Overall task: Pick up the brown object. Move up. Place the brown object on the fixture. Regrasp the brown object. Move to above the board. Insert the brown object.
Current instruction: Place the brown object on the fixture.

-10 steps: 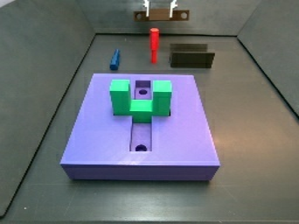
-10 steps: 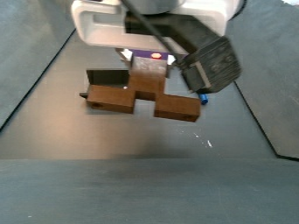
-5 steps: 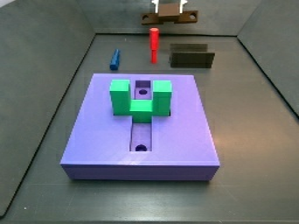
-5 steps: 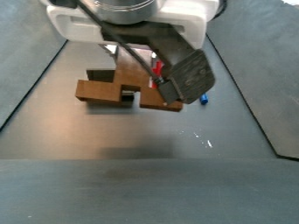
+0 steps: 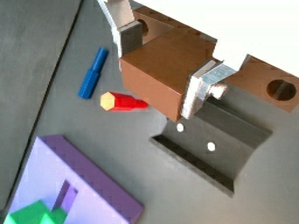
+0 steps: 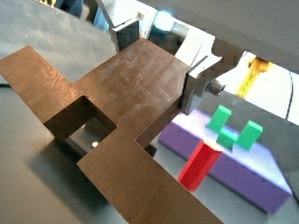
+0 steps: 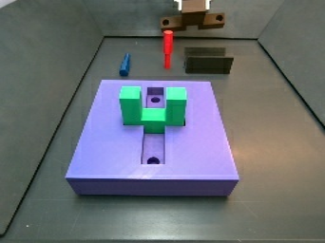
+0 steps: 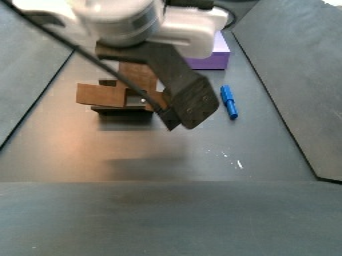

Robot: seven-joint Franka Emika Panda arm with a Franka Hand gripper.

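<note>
The board point(image 7: 152, 138), the largest thing here, lies well clear of the gripper point(image 5: 170, 66), nearer the camera in a side view, with the green U-shaped block point(image 7: 154, 105) standing across its slot; that slot is empty, so insertion is not yet done. The fixture point(image 7: 208, 63) sits on the floor just below and beside the gripper in that view, and a wrist view shows it point(image 5: 216, 149) directly beneath the held piece. The brown object point(image 5: 176, 70) is off the floor, clamped between the silver fingers point(image 5: 208, 86), so pickup and lift look finished. By my reading the step in hand is carrying it to the fixture; placing, regrasping, moving over the board and inserting all remain.

The red peg point(image 7: 166, 47) stands upright beside the gripper, and the blue peg point(image 7: 125, 65) lies a little farther off.

The views differ. One wrist view shows the brown object's round hole point(image 5: 281, 88) and the fixture below; the side view from the board end shows the brown object's crossbar at the frame top. In the opposite side view the brown object hides part of the fixture.
</note>
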